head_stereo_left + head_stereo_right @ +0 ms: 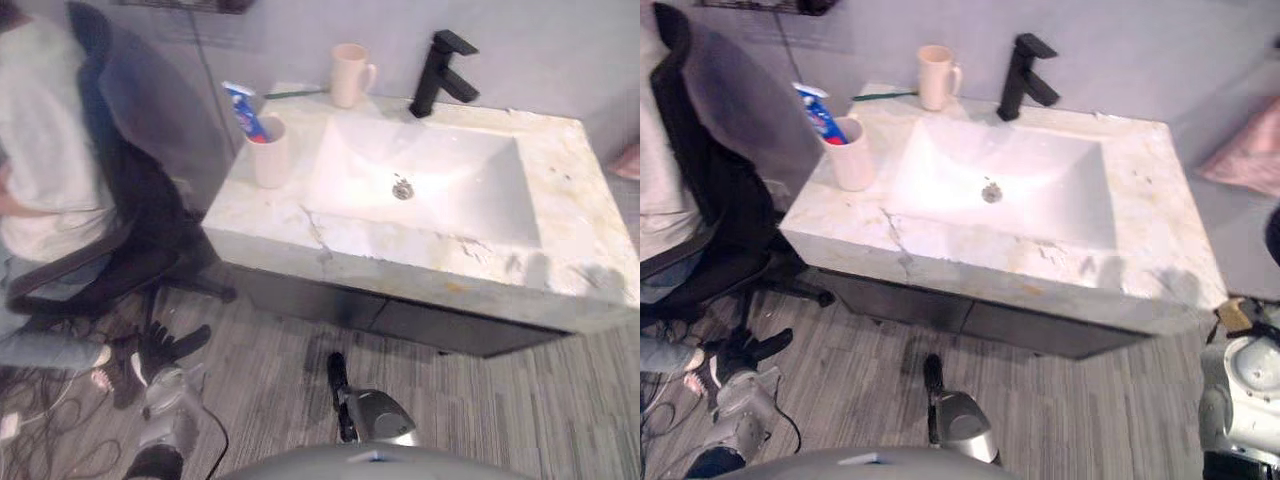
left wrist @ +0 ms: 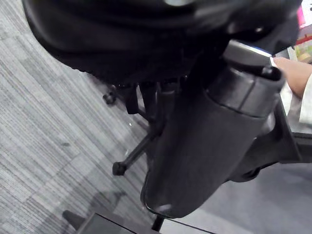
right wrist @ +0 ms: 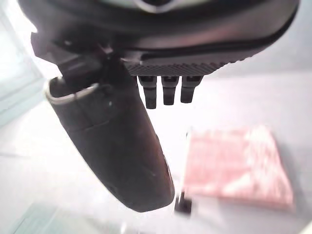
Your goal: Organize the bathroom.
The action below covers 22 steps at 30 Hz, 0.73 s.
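**Toothpaste in cup at worktop's left edge**

Blue toothpaste tube (image 1: pixel 244 110) standing tilted in a pale cup (image 1: pixel 270 152) on the marble worktop (image 1: pixel 560 175), left of the white basin (image 1: pixel 420 180). Second cup, a mug (image 1: pixel 349 74), at the back beside a green toothbrush (image 1: pixel 292 93) and black tap (image 1: pixel 440 72). Left robot hand (image 1: pixel 158 348) low over the floor, fingers spread, holding nothing. Right robot hand (image 3: pixel 168 90) with fingers relaxed and empty, near a pink cloth (image 3: pixel 239 163). Seated person (image 1: pixel 45 150) on black chair (image 1: pixel 130 190) at left.

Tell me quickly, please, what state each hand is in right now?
Left hand: open, holding nothing, low by the floor.
Right hand: open, holding nothing.
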Available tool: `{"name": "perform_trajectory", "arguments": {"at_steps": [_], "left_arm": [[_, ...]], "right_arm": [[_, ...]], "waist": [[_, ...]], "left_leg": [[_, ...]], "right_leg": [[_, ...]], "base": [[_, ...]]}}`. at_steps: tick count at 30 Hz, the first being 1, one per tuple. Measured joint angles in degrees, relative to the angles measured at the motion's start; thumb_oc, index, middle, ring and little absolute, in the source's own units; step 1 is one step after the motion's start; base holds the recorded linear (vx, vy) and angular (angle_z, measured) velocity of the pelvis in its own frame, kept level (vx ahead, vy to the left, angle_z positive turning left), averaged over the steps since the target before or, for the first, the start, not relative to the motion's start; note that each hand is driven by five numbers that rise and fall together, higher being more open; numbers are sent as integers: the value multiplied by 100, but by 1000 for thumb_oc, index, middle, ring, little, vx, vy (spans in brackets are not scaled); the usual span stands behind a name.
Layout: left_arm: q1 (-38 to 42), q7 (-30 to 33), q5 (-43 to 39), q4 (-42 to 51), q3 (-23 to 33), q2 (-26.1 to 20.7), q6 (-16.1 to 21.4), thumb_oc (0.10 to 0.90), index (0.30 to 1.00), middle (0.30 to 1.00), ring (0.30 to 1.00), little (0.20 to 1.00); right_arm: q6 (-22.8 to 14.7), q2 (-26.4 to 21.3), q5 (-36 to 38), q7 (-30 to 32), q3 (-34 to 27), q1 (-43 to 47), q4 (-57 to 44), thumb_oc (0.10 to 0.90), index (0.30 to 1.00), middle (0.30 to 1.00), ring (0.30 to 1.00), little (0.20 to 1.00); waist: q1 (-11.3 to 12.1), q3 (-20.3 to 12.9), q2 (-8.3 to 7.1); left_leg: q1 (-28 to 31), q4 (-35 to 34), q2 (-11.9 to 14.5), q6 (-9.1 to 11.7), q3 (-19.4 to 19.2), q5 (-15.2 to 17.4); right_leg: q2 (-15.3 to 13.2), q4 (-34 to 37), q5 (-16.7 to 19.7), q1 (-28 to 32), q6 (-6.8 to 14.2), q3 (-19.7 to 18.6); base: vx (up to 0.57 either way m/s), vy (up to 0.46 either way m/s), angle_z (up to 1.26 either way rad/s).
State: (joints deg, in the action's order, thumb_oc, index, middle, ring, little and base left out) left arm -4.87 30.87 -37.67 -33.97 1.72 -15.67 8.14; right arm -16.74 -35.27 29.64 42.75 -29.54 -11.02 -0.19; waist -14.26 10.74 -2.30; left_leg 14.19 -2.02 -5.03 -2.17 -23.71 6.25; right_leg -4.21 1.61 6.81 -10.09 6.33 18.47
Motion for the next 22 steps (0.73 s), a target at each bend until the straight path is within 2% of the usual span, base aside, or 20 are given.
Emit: {"name": "perform_trajectory", "arguments": {"at_steps": [1, 2, 4, 5, 7, 8, 10, 11, 14, 17, 20, 22], "left_arm": [[-8, 2, 1, -64, 78, -5, 87, 800, 900, 900, 900, 900], [-2, 6, -1, -124, 156, -2, 135, 800, 900, 900, 900, 900], [-10, 32, -4, -273, 241, 4, 191, 800, 900, 900, 900, 900], [0, 27, -6, -408, 265, 5, 202, 800, 900, 900, 900, 900], [-5, 19, -8, -452, 237, 5, 210, 800, 900, 900, 900, 900], [8, 11, -10, -553, 221, 8, 260, 800, 900, 900, 900, 900], [8, 34, -19, -710, 218, 33, 286, 800, 900, 900, 900, 900], [48, 46, -20, -908, 219, 77, 374, 800, 900, 900, 900, 900], [118, 127, -16, -1060, 236, 201, 463, 800, 900, 900, 900, 900], [93, 156, 9, -1171, 192, 336, 457, 800, 900, 900, 900, 900], [230, 155, 4, -1545, 147, 361, 419, 800, 900, 900, 900, 900], [202, 149, 1, -1792, 130, 356, 415, 800, 900, 900, 900, 900]], "right_arm": [[-18, 172, -3, 74, -36, -11, 111, 800, 900, 900, 900, 900], [-20, 261, -3, 143, -44, -64, 125, 800, 900, 900, 900, 900], [-32, 407, -4, 226, -63, -179, 125, 800, 900, 900, 900, 900], [-57, 509, -112, 344, -91, -234, 229, 800, 900, 900, 900, 900], [-131, 678, -430, 519, -119, -406, 493, 800, 900, 900, 900, 900], [-177, 820, -543, 541, -89, -450, 654, 800, 900, 900, 900, 900], [-179, 927, -655, 555, 104, -417, 812, 800, 900, 900, 900, 900], [-309, 1011, -865, 534, 434, -432, 1179, 800, 900, 900, 900, 900], [-368, 1230, -1138, 558, 1076, -427, 1764, 800, 900, 900, 900, 900], [-340, 1906, -1093, 505, 1964, -505, 2655, 800, 900, 900, 900, 900], [-8, 2203, -695, 268, 2577, -485, 3586, 800, 900, 900, 900, 900], [82, 2399, -231, 106, 2561, -484, 4130, 800, 900, 900, 900, 900]], "waist": [[51, 58, 61], [31, 74, 47], [10, 72, 51], [-1, 66, 75], [2, 49, 75], [15, 50, 80], [12, 39, 146], [6, -10, 219], [55, -50, 241], [102, -77, 266], [178, -118, 283], [232, -167, 292]], "left_leg": [[-11, -25, 88, -30, -268, -19], [-17, -25, 98, -52, -384, -22], [-28, -29, 125, -128, -538, 2], [-76, -15, 181, -141, -642, -6], [-133, 21, 254, -106, -665, -37], [-173, 50, 298, -27, -665, -69], [-169, 53, 369, 98, -714, -96], [-163, 47, 458, 192, -750, -101], [-180, 64, 492, 236, -720, -92], [-171, -30, 485, 271, -564, -97], [-187, -64, 505, 319, -509, -147], [-180, -94, 494, 312, -476, -160]], "right_leg": [[-182, -419, -127, -161, 60, 584], [-343, -704, -129, -264, 60, 700], [-634, -1163, -139, -305, 77, 631], [-795, -1474, -213, -267, 161, 457], [-898, -1522, -363, 65, 187, 249], [-765, -1342, -250, 132, -24, 207], [-566, -1016, -89, 238, -203, 203], [-376, -634, 64, 371, -222, 146], [-228, -285, 196, 475, -257, 64], [-164, -217, 211, 478, -233, 5], [-181, -222, 213, 447, -231, 30], [-220, -241, 214, 455, -230, 49]], "base": [[-151, -6, -100], [-135, -13, -84], [-130, -14, -56], [-120, -17, -47], [-135, -41, -28], [-77, -55, -19], [-23, -57, -33], [-59, -55, -38], [-40, -26, -32], [-32, -12, -13], [28, -21, 4], [25, -25, 8]]}}
